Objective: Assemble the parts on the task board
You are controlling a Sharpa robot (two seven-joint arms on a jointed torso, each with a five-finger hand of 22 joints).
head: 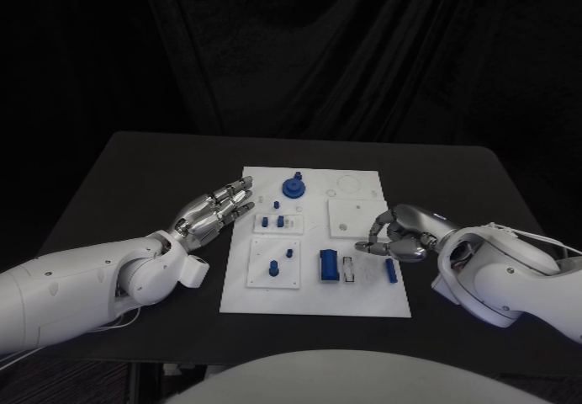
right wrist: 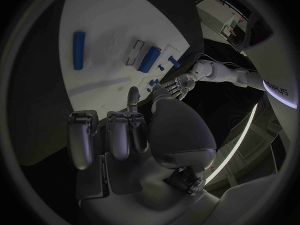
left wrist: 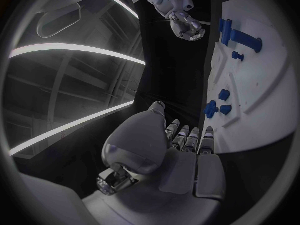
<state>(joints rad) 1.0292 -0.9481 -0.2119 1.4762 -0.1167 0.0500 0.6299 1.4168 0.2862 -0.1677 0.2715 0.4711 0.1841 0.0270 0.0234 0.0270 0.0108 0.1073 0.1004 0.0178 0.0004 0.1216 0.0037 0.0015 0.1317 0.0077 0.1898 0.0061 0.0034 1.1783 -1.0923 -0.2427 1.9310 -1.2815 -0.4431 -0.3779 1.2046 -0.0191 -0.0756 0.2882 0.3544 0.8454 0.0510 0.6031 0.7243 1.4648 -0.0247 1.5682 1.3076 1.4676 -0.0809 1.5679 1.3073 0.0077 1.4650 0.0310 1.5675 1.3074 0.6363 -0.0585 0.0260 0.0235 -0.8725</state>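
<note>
Where the black table (head: 145, 168) carries it, sits flat at the middle: white task board (head: 364, 299), long side running away from the robot. Holds several blue parts: round knobbed piece (head: 293, 186) near the far edge, small pegs (head: 274, 222) on a raised white tile at mid-board, another peg (head: 274, 269) on the near-left tile, a thick blue block (head: 329, 265) just beside a pale grey strip (head: 349, 268), and a slim blue bar (head: 390, 269) by the right edge. Carries no readable writing or label.

Hovers over the board's left edge: left hand (head: 216, 210), fingers stretched out straight and close together, holding nothing. Moves above the board's right edge, near the slim bar: right hand (head: 400, 234), fingers curled inward with nothing visible in them. Shows lettering, partly cut off, on the white body seen from the right wrist.
</note>
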